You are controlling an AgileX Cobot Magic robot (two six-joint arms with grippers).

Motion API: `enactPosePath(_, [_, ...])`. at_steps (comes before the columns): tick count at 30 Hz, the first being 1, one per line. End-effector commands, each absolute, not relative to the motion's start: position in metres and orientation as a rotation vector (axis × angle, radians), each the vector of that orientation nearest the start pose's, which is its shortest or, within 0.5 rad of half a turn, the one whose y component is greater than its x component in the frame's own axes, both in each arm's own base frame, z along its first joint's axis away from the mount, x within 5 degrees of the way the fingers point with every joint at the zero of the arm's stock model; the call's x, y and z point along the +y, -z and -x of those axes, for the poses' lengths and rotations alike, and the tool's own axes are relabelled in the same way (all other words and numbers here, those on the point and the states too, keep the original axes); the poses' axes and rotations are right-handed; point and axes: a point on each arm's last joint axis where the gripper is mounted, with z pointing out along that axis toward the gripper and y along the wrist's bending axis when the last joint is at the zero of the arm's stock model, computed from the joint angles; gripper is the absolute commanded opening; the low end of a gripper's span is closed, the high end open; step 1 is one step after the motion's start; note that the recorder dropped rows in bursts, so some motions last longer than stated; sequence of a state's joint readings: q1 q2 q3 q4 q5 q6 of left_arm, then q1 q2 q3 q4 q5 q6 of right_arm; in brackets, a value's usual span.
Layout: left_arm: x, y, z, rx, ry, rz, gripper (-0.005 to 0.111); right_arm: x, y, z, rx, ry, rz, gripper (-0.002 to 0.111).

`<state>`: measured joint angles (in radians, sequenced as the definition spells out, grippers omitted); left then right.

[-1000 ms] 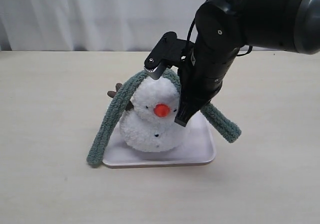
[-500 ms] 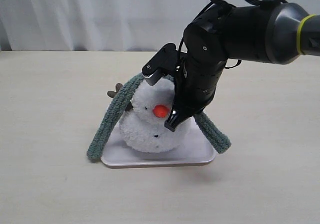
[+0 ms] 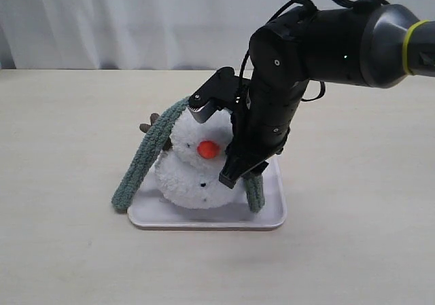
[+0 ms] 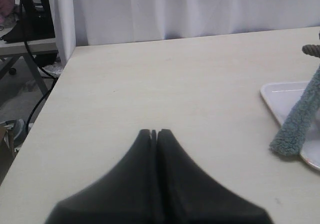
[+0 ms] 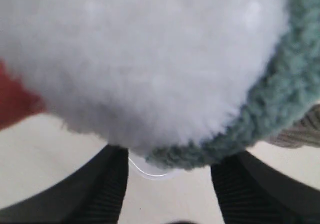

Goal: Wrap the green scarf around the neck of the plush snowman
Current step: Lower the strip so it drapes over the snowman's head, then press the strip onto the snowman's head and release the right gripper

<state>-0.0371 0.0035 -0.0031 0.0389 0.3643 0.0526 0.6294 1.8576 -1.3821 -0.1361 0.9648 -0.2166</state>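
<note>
The plush snowman (image 3: 187, 172) stands on a white tray (image 3: 272, 217), orange nose to the front. The green scarf (image 3: 146, 152) runs up from the table on the left and passes behind the head. Its other end (image 3: 255, 193) hangs down onto the tray at the snowman's right side. My right gripper (image 3: 216, 140) is open and straddles the snowman's head side, holding nothing. In the right wrist view white plush (image 5: 150, 59) and scarf (image 5: 280, 99) fill the space above the open gripper (image 5: 170, 156). My left gripper (image 4: 154, 131) is shut and empty, over bare table. The neck's right side is hidden behind the arm.
A brown plush arm (image 3: 151, 123) sticks out behind the scarf. The left wrist view shows the tray's corner (image 4: 280, 97) and the scarf's hanging end (image 4: 300, 119) at its edge. The table's edge (image 4: 55, 89) lies near a white curtain (image 3: 136, 20).
My right gripper has opened and let go of the scarf. The scarf's right end swung in and now hangs beside the snowman. Snowman and tray slid slightly left.
</note>
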Motion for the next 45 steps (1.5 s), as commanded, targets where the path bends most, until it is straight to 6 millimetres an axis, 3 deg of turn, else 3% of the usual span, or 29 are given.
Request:
enactPosePath(1, [-0.001, -0.181, -0.053, 1.835, -0.047, -0.103, 0.0, 0.211, -0.221, -0.311, 2.621, 0.125, 1.265, 0.053])
enactPosePath(7, [-0.001, -0.181, -0.053, 1.835, -0.047, -0.103, 0.0, 0.208, -0.243, -0.304, 2.572, 0.11, 1.256, 0.053])
enactPosePath(16, [-0.001, -0.181, -0.053, 1.835, -0.047, -0.103, 0.0, 0.195, -0.305, -0.286, 2.381, 0.061, 1.192, 0.053])
enactPosePath(20, [-0.001, -0.181, -0.053, 1.835, -0.047, -0.103, 0.0, 0.197, -0.328, -0.287, 2.214, 0.006, 1.111, 0.053])
enactPosePath(22, [-0.001, -0.181, -0.053, 1.835, -0.047, -0.103, 0.0, 0.2, -0.333, -0.29, 2.207, -0.066, 0.963, 0.053])
enactPosePath(24, [-0.001, -0.181, -0.053, 1.835, -0.047, -0.103, 0.0, 0.202, -0.329, -0.296, 2.23, -0.095, 0.871, 0.053])
enactPosePath(29, [-0.001, -0.181, -0.053, 1.835, -0.047, -0.103, 0.0, 0.211, -0.309, -0.311, 2.35, -0.069, 0.84, 0.053])
enactPosePath(34, [-0.001, -0.181, -0.053, 1.835, -0.047, -0.103, 0.0, 0.223, -0.297, -0.33, 2.48, 0.002, 0.882, 0.053])
enactPosePath(39, [-0.001, -0.181, -0.053, 1.835, -0.047, -0.103, 0.0, 0.23, -0.289, -0.341, 2.485, 0.019, 0.912, 0.052])
enactPosePath(45, [-0.001, -0.181, -0.053, 1.835, -0.047, -0.103, 0.0, 0.232, -0.288, -0.347, 2.433, 0.036, 0.917, 0.034])
